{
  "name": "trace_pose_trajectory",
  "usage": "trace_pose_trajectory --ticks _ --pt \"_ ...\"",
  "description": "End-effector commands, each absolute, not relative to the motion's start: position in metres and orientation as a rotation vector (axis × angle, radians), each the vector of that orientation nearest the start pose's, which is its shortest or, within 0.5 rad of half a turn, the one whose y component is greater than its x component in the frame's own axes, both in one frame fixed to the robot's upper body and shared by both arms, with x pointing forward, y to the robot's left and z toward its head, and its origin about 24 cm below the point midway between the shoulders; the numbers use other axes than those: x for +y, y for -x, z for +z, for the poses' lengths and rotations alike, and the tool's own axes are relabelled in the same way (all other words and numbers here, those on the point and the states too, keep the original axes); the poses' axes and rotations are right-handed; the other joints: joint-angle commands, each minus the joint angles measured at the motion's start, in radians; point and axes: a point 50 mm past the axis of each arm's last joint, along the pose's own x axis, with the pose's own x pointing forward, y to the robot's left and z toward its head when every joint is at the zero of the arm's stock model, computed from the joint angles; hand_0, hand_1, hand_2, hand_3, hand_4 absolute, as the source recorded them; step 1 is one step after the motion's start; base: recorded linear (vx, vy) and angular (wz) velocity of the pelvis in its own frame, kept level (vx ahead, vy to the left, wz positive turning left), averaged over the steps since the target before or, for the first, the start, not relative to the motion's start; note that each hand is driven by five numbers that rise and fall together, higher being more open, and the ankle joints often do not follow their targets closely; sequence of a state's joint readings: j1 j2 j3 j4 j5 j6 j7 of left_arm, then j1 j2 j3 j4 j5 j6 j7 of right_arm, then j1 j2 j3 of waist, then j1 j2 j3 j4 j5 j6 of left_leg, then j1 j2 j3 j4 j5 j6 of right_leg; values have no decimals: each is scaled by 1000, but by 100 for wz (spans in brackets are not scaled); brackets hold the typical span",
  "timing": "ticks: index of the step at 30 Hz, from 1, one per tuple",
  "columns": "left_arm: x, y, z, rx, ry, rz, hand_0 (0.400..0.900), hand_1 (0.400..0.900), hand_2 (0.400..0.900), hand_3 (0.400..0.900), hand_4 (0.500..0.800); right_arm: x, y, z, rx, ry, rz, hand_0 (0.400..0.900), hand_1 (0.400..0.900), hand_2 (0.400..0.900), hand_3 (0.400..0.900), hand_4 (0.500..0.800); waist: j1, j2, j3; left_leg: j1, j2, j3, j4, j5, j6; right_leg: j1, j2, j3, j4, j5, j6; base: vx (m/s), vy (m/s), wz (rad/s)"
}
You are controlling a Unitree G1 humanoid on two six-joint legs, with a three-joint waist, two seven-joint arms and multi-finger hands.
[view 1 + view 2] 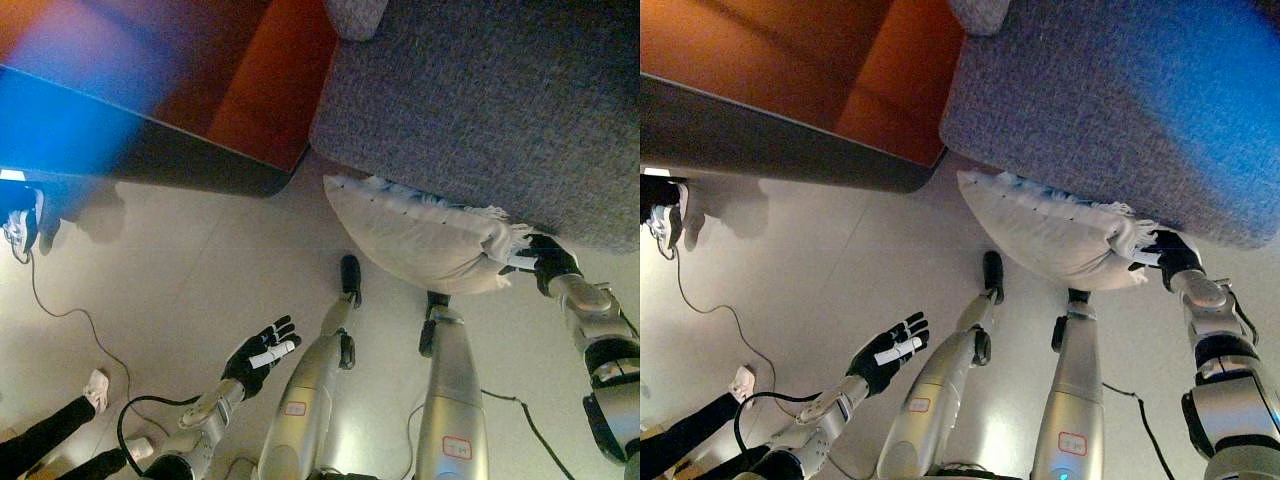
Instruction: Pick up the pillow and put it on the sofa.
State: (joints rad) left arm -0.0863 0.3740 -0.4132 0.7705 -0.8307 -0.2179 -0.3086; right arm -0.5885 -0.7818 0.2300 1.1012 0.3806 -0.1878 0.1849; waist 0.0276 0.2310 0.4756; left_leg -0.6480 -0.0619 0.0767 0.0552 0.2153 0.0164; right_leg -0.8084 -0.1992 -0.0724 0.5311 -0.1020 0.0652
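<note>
Left hand (261,355) hangs open over the floor (190,270), fingers spread, holding nothing. Up to its right, the pillow (420,240) sits against the grey sofa (500,110), right hand (545,262) pinching its fringed corner.

The plump fabric pillow (420,240) is plain off-white, with a white fringe at its 3 o'clock end. The upholstered sofa (500,100), toward 1 o'clock, is speckled grey. At 11 o'clock, an orange-red panel (790,50) carries a dark grey edge. The smooth floor (200,300) is pale cream. Both the left hand (260,355) and right hand (545,262) are black with white-covered thumbs.
</note>
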Motion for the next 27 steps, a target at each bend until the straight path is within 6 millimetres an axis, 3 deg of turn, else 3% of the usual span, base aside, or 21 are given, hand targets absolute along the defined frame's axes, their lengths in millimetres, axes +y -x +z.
trace_pose_trajectory --ticks 1,7,13,21,27 --pt "220 -169 -105 634 338 -97 900 900 900 900 800 -371 -316 147 -14 513 -145 400 400 400 400 500 -49 -19 44 119 -17 26 144 -229 -61 173 69 -75 -226 66 -7 53 -57 -5" --pt "241 -157 -115 717 289 -15 900 900 900 900 800 -362 -298 108 65 494 -60 400 400 400 400 500 -56 -117 2 279 9 30 86 -240 -61 351 73 -86 -302 86 19 83 -96 -3" --pt "252 -142 -123 790 279 38 900 900 900 900 800 -349 -288 91 91 478 23 400 400 400 400 500 -62 -177 -79 415 30 54 -10 -244 -59 487 70 -88 -391 105 50 107 -39 -2" --pt "255 -121 -134 882 277 86 900 900 900 900 800 -336 -289 104 51 463 88 400 400 400 400 500 -65 -218 -162 511 34 67 -75 -246 -56 583 80 -89 -463 124 62 103 -4 -1" --pt "257 -104 -141 957 268 108 900 900 900 900 800 -334 -298 137 -3 469 113 400 400 400 400 500 -51 -251 -216 557 37 65 -82 -259 -51 645 89 -94 -493 123 59 104 -27 3"
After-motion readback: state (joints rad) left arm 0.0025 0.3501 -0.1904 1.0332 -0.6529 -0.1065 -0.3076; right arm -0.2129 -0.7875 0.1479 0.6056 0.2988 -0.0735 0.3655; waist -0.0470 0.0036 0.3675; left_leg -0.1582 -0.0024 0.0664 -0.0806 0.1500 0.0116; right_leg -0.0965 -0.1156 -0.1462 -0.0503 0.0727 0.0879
